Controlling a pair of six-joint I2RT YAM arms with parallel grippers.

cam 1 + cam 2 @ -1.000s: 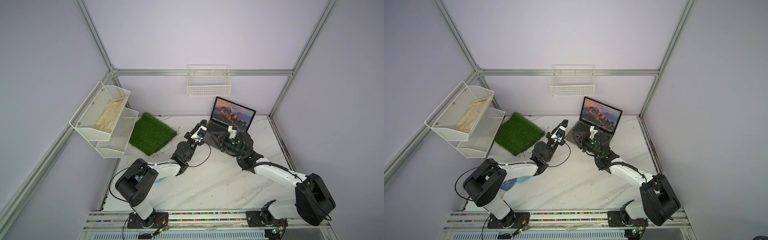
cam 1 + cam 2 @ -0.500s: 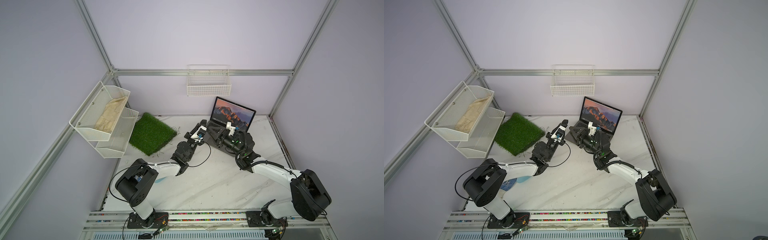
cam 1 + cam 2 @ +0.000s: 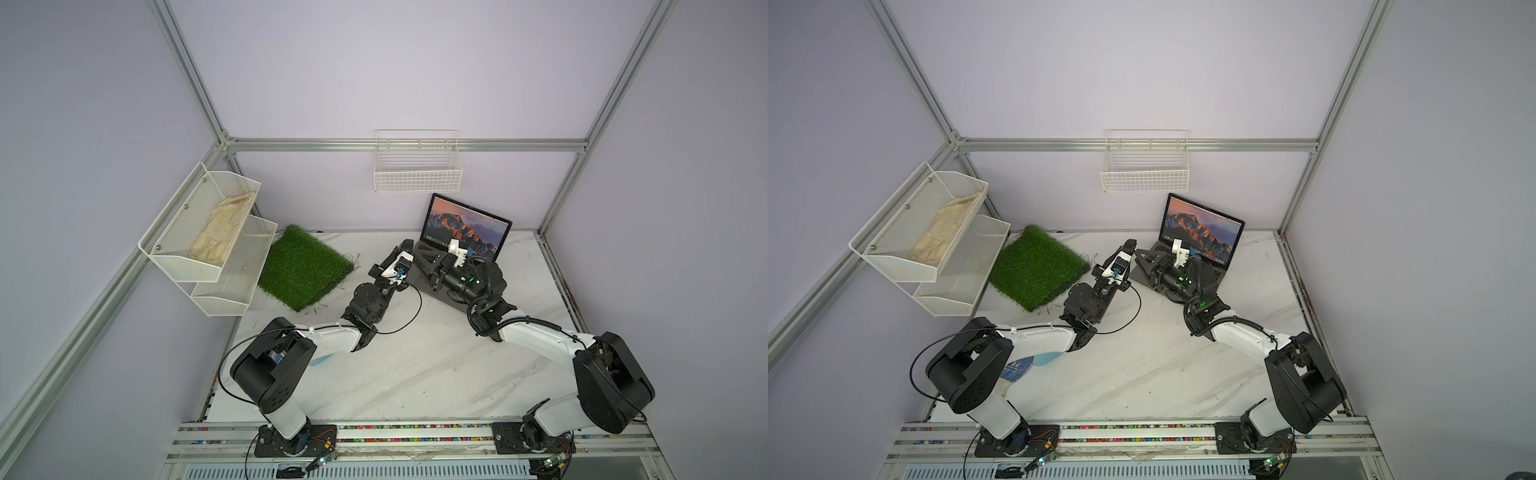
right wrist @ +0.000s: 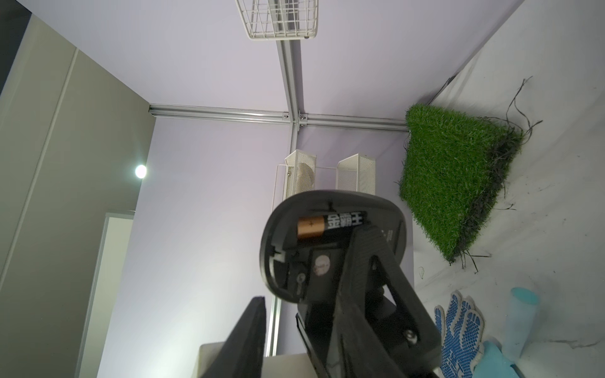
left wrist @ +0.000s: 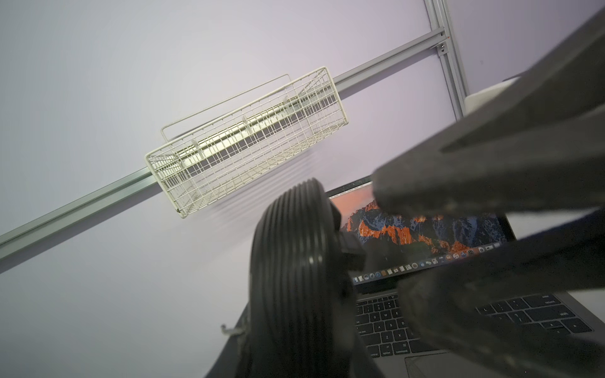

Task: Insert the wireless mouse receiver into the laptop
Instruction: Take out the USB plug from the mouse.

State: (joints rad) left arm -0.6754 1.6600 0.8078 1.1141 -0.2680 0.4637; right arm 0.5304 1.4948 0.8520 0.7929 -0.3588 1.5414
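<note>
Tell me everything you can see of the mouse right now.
The mouse is a black oval plastic shell, up in the air, underside facing the right wrist camera. Its bay is open, with a gold-and-black battery lying across it. The left gripper has one of its fingers crossing in front; it holds the mouse.

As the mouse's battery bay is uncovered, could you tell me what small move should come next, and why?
Probably ease the open right hand toward the bay beside the battery to pinch out the receiver, which I cannot make out. The left hand holds the mouse up, bay facing the right hand.
</note>
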